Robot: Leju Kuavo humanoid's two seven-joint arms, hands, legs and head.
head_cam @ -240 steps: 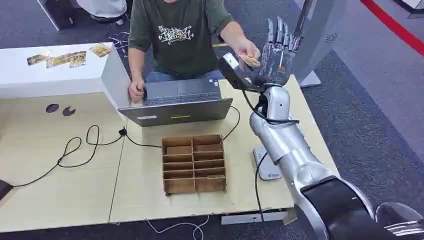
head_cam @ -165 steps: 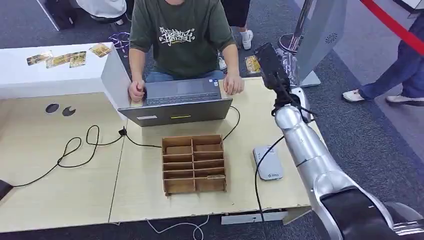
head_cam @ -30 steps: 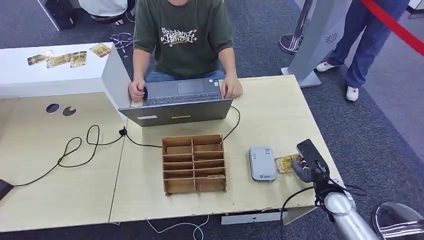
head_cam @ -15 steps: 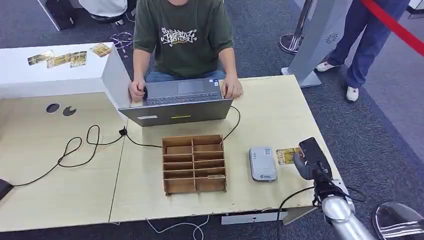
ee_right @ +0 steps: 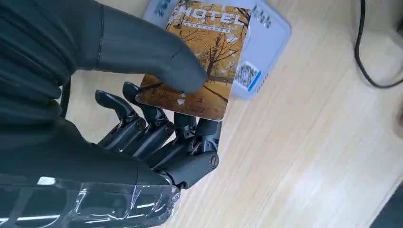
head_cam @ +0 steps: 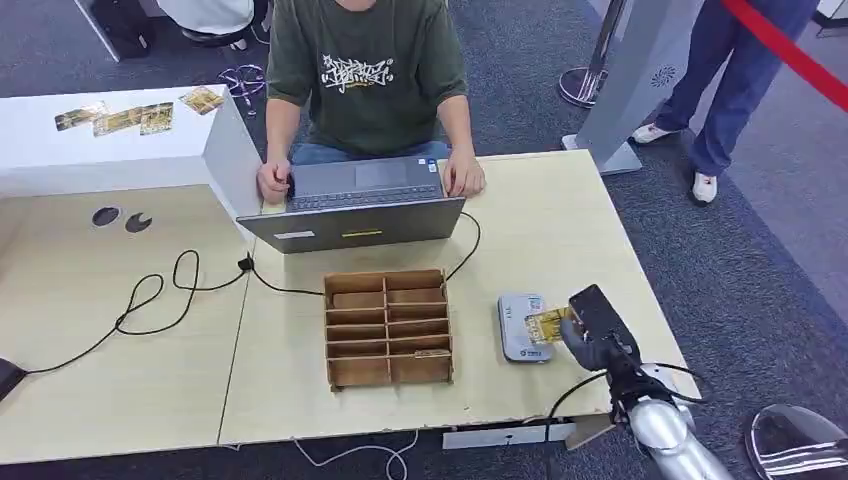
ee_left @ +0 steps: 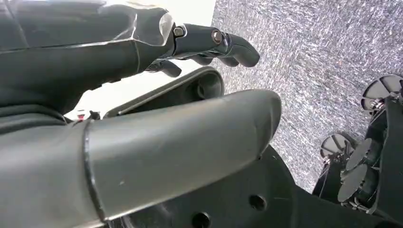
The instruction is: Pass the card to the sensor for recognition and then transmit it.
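Observation:
My right hand pinches a yellow-brown hotel card between the thumb and the fingers under it. The card hangs partly over the grey card sensor, which lies flat on the table right of the wooden box; whether card and sensor touch I cannot tell. My left hand hangs over the carpet, fingers lightly curled, holding nothing.
A wooden compartment box stands left of the sensor. A person sits at a laptop at the table's far side. Black cables cross the table. Several cards lie on a white box at far left. Another person stands at far right.
My right hand has moved left with the card, from beside the sensor's right edge to over the sensor. Earlier it took the card from the person.

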